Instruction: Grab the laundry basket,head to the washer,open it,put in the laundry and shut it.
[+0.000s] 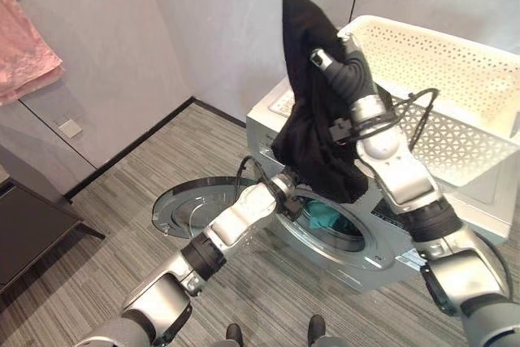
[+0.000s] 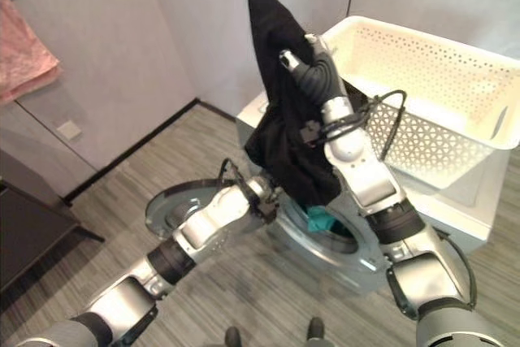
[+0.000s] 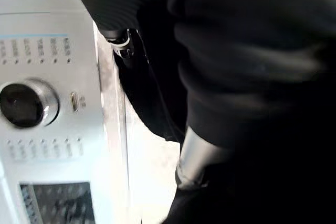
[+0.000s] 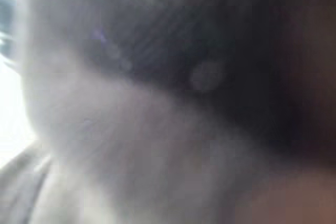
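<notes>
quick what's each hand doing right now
Left hand: behind the black garment at the open washer; fingers open; whether they hold anything cannot be told.
Right hand: raised high, closed on the black garment, which hangs from it.

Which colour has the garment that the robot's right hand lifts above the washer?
Black, plain; the garment hangs from the right hand, clearest in the left eye view.

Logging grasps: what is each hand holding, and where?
Right hand holds the black garment near its top end. Left hand is open behind it; cannot tell if it holds anything.

White basket [image 1: 455, 79] atop washer [image 1: 280, 107]
</notes>
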